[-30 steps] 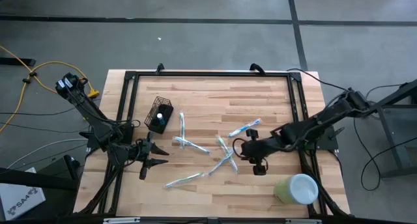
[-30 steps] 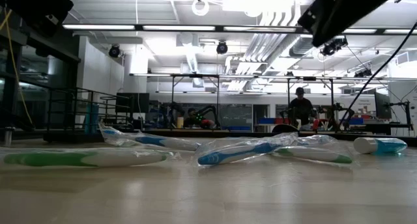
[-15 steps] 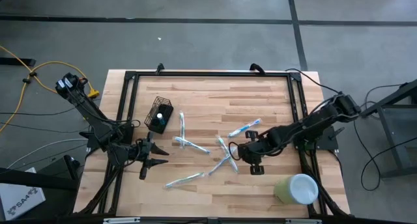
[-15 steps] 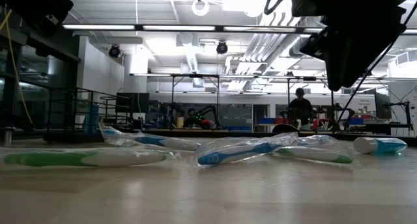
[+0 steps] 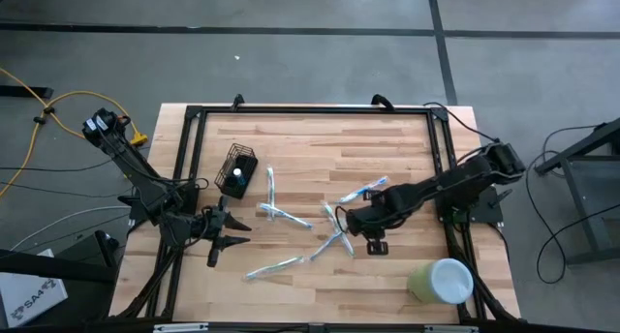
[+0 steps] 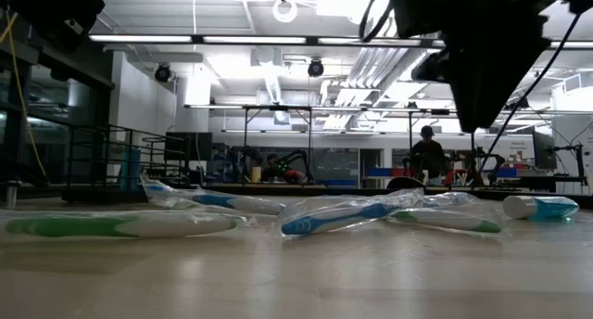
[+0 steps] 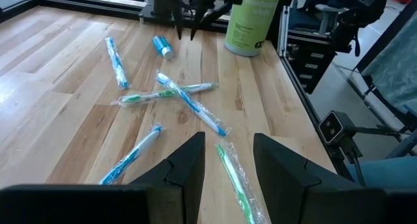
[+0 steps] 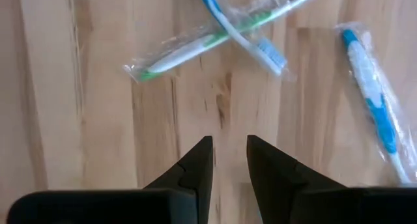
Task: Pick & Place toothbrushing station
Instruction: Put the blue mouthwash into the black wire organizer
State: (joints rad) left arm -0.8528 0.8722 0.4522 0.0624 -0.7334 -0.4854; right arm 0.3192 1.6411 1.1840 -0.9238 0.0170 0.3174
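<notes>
The right gripper (image 5: 355, 220) is stretched low over the worktop's middle, fingers parted and empty above wrapped toothbrushes (image 5: 337, 238), while the left gripper (image 5: 235, 232) is parked, released, near the left edge.

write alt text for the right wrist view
The right gripper, fingers open and empty, points straight down at bare wooden table. Beyond it lie two wrapped toothbrushes crossed over each other and a third wrapped blue toothbrush off to one side.
</notes>
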